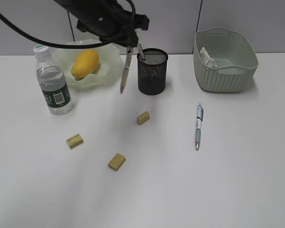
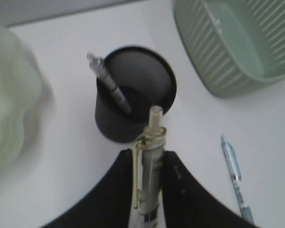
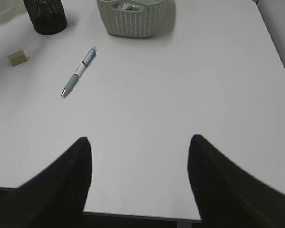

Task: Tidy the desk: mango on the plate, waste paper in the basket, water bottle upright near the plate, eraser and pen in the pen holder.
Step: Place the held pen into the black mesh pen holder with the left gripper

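Slanted front view (wrists near desk (image 1: 180,190))

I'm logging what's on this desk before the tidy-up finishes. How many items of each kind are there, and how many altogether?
Pens: 3 (one held in the left hand, one standing in the black mesh pen holder, one blue-and-white lying on the desk)
Tan block erasers: 3
Clear water bottle: 1
Yellow mango: 1
Ruffled green plate: 1
Pen holder: 1
Pale-green woven basket: 1
White waste paper: 1
Total: 12

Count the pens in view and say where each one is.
3. One pen hangs clamped in the left gripper beside the pen holder; one pen stands inside the holder; one blue pen lies on the desk. Others could hide deeper in the holder.
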### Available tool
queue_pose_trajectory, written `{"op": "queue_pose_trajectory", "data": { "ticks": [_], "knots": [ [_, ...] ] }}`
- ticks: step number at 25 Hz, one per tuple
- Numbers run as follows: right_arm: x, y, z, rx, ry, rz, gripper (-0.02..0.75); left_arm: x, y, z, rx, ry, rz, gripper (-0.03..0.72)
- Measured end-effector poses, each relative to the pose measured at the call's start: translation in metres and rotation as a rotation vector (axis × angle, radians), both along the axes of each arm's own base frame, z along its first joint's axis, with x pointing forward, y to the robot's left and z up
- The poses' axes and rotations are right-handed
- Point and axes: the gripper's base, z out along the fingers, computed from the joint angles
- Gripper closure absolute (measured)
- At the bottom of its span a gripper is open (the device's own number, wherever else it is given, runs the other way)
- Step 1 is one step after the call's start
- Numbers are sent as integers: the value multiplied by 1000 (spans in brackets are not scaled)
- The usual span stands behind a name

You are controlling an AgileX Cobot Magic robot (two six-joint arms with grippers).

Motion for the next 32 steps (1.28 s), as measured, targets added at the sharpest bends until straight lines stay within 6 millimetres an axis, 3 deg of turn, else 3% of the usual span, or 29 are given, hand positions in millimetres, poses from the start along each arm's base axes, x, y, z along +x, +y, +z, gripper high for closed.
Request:
{"op": "queue_pose_trajectory", "data": {
  "ticks": [14,25,32],
  "knots": [
    [0,0,0,0,0,0,234,24,-16,40,-291,-501,71,543],
    [0,0,0,0,0,0,235,46,-34,-1,-367,-684,86,543],
    [0,0,0,0,0,0,241,51,-42,-31,-354,-682,76,543]
  ]
}}
